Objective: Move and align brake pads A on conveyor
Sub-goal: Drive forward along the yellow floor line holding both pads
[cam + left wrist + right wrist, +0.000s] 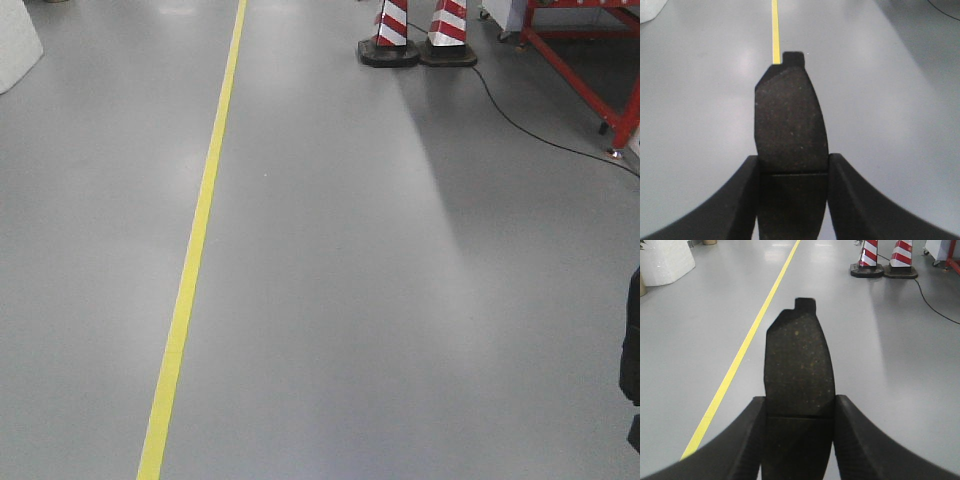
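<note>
Out front, nothing but grey floor (400,300), a yellow line (195,250), two striped posts (420,30) and a red frame (585,65) at far right, with no belt in sight. At the left wrist, jaws closed on the near end of one brake pad (790,120), grainy face to the camera, aloft over the floor; at the right wrist, jaws gripping a second brake pad (799,365) likewise. Seemingly mid-carry, both pads yet to reach the conveyor, with a level, side-by-side set-down needed next.
</note>
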Robot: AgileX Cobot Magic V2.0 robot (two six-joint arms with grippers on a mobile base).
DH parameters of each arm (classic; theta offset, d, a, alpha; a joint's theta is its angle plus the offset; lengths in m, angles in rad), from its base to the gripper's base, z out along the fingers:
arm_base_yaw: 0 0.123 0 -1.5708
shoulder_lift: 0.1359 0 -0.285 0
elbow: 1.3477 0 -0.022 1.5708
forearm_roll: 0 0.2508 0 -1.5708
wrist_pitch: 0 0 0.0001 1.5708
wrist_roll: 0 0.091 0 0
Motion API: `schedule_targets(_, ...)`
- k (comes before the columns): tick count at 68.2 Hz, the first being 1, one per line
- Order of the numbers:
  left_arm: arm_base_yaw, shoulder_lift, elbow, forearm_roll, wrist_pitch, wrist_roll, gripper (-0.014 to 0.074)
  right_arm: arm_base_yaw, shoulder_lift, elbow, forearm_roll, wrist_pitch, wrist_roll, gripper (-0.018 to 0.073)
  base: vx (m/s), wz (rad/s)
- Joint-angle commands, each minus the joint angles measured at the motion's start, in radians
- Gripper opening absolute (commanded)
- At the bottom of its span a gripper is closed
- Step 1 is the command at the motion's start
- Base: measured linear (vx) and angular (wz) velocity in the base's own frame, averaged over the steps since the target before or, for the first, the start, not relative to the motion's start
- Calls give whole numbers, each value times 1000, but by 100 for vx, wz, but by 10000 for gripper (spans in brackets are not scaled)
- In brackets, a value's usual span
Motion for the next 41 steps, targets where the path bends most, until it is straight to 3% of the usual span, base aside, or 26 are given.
schedule_targets(1,-6,3,-29,-10,-92,0,66,-1,5,-30,-3,-91,-1,-6,43,6)
schedule_targets(41,-6,3,-29,-10,-92,0,66,-1,5,-30,-3,-91,-1,-6,49,6)
